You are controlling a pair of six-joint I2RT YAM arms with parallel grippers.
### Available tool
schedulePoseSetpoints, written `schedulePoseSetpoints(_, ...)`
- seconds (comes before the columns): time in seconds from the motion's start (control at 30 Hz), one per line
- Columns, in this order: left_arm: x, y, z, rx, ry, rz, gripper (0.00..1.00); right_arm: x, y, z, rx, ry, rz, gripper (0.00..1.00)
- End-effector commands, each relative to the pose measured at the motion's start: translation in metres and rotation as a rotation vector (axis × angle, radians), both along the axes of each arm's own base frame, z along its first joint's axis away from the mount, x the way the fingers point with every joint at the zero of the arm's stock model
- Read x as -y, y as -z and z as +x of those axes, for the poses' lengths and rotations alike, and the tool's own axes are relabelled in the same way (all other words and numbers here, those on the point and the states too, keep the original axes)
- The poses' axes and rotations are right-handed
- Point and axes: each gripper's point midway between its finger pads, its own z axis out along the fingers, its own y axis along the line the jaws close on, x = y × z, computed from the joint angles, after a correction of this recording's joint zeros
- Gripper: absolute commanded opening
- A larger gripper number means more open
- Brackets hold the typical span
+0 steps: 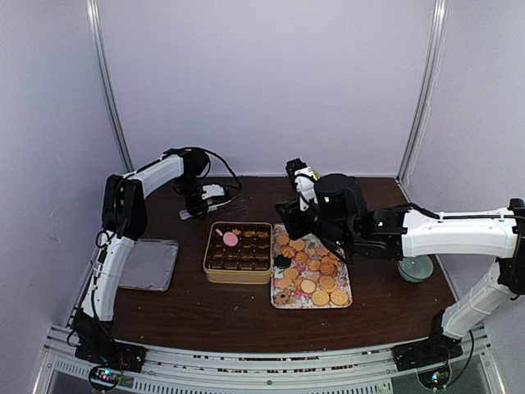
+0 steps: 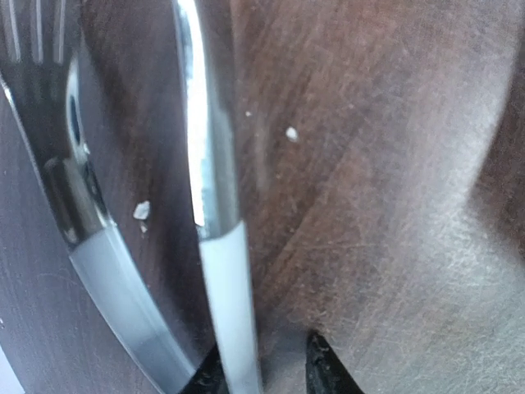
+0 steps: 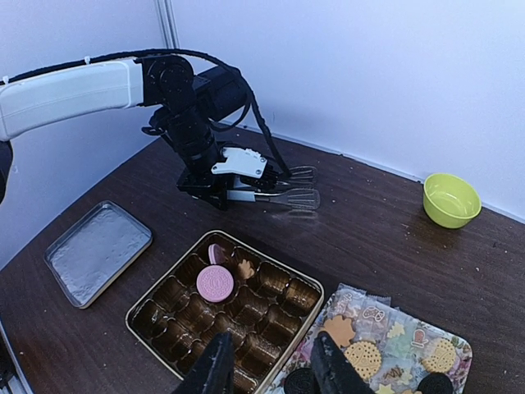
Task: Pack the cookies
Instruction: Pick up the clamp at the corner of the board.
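Observation:
The cookies, mostly round and golden with a few dark ones, lie on a floral tray, also at the lower right of the right wrist view. A gold tin lined with brown paper cups holds a pink cookie. My right gripper hovers open and empty over the edge between tin and tray. My left gripper is down on the table at the back left, straddling one arm of metal tongs. A gap shows between that arm and the right finger.
A flat grey tin lid lies at the left, near the left arm's base. A lime-green bowl sits at the back. A pale round dish rests under the right forearm. Small crumbs dot the dark wooden table.

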Motion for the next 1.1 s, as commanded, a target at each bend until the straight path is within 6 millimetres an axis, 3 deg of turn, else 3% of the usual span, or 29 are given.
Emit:
schedulePoseSetpoints(0.0, -0.001, -0.002, -0.023, -0.080, 0.008, -0.022, 0.27, 0.000, -0.024, -0.001, 0.021, 0.010, 0.048, 0.32)
schedulePoseSetpoints(0.33, -0.001, -0.005, -0.053, -0.152, -0.046, -0.040, 0.05, 0.002, -0.027, -0.003, 0.021, 0.005, 0.060, 0.32)
schedulePoseSetpoints(0.5, -0.005, -0.016, -0.045, -0.107, -0.138, -0.040, 0.00, 0.005, -0.028, -0.005, 0.024, 0.003, 0.069, 0.32)
schedulePoseSetpoints(0.67, -0.002, -0.050, -0.033, -0.014, -0.193, -0.081, 0.00, 0.006, -0.032, -0.006, 0.035, 0.003, 0.080, 0.32)
schedulePoseSetpoints(0.77, 0.003, -0.084, -0.027, 0.045, -0.209, -0.135, 0.00, 0.006, -0.040, -0.007, 0.045, -0.005, 0.100, 0.32)
schedulePoseSetpoints(0.87, 0.019, -0.138, -0.035, 0.072, -0.178, -0.259, 0.00, 0.005, -0.052, -0.008, 0.057, -0.015, 0.139, 0.33)
schedulePoseSetpoints(0.97, 0.046, -0.205, -0.066, 0.046, -0.086, -0.472, 0.00, 0.007, -0.063, -0.009, 0.053, -0.029, 0.223, 0.35)
schedulePoseSetpoints(1.07, 0.074, -0.272, -0.115, -0.031, 0.049, -0.737, 0.00, 0.011, -0.070, -0.006, 0.024, -0.060, 0.345, 0.35)
